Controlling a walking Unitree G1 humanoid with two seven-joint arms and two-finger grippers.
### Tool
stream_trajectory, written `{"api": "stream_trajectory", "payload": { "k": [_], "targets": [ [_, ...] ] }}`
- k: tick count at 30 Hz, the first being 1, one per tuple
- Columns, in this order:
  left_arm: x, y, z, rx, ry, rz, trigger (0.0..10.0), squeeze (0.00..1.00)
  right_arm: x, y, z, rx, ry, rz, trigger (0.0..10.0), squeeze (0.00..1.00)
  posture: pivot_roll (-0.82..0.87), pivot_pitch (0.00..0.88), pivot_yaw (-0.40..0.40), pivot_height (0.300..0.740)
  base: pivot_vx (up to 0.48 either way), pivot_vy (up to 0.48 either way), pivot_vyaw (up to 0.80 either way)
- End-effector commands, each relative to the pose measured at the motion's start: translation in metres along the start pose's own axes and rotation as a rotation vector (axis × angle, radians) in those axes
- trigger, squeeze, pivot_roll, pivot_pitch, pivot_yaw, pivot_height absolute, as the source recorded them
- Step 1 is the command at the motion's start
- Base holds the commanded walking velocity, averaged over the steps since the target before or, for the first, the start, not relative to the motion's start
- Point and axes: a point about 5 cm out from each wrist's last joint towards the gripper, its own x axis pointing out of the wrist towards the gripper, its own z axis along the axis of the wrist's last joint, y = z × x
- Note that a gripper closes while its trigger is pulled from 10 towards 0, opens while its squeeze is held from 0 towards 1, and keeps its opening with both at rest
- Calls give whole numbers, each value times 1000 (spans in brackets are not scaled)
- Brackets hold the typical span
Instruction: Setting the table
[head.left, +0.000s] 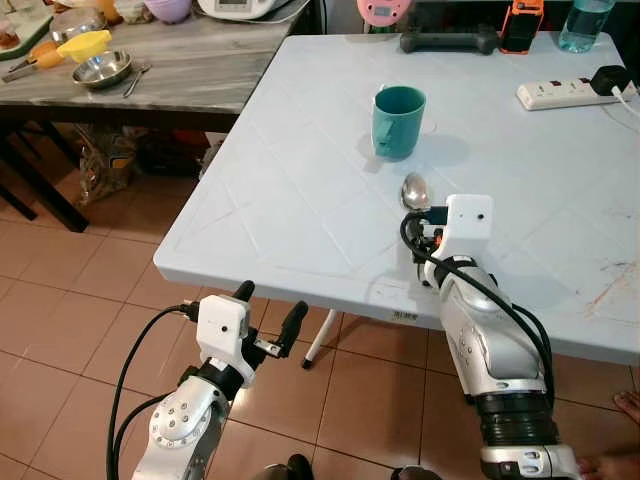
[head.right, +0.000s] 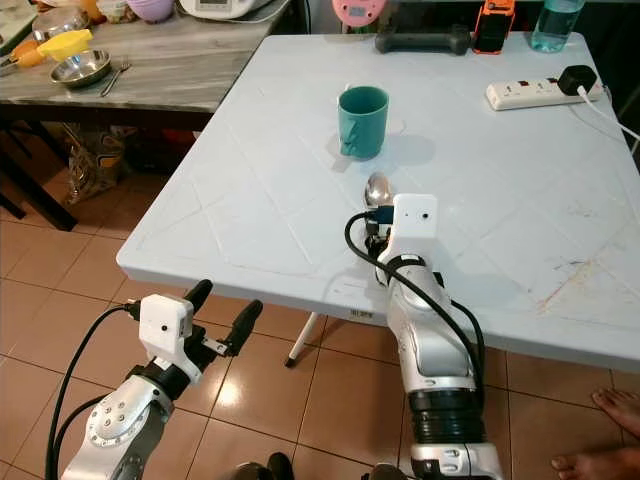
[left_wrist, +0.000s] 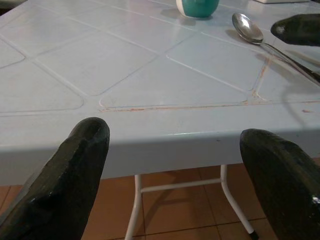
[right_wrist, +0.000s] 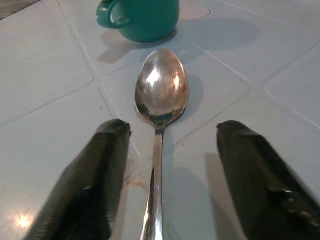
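- My right gripper (right_wrist: 162, 175) sat low over the white table (head.left: 300, 160), its two black fingers (right_wrist: 90, 180) spread apart with the spoon's handle lying between them; neither finger touched the metal.
- The right wrist view gave me what the head views could not: the spoon (right_wrist: 160, 95) lay bowl-up on the tabletop, its bowl pointing toward the teal mug (right_wrist: 142, 17), and the handle ran back down the gap between the fingers.
- From the head camera, the wrist housing covered the handle, so I saw just the spoon's bowl poking out ahead of the arm, near the mug but not touching it.
- The mug stood upright toward the middle of the table, its handle turned to the robot's left.
- My left gripper (head.left: 268, 318) hung at about tabletop height in front of the table's near edge, over the tiled floor (head.left: 80, 290), fingers spread and holding nothing.
- The left wrist view looked along the tabletop from that edge and picked up the spoon, the base of the mug and one dark fingertip of the right gripper.
- The head views alone showed the far side: a power strip (head.left: 560, 93), a clear bottle (head.left: 585, 22), and a wooden side table (head.left: 200, 70) with a steel bowl (head.left: 100, 68).
- Bare feet (head.right: 600, 440) of a person stood on the tiles at the robot's right.
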Motion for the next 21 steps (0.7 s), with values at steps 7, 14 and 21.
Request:
{"api": "stream_trajectory", "payload": {
  "k": [7,14,21],
  "targets": [
    [-6,1,-6,0,38,6,10000,0,5,10,-8,-24,100,52,10000,0,-151,194,135,740,0,0,0],
    [-7,1,-7,-1,45,10,10000,0,2,11,-21,-42,189,70,0,0,-149,197,130,740,0,0,0],
    [-7,0,-8,-4,50,8,10000,0,0,9,-26,-63,213,63,0,0,-155,199,133,740,0,0,0]
  ]
}}
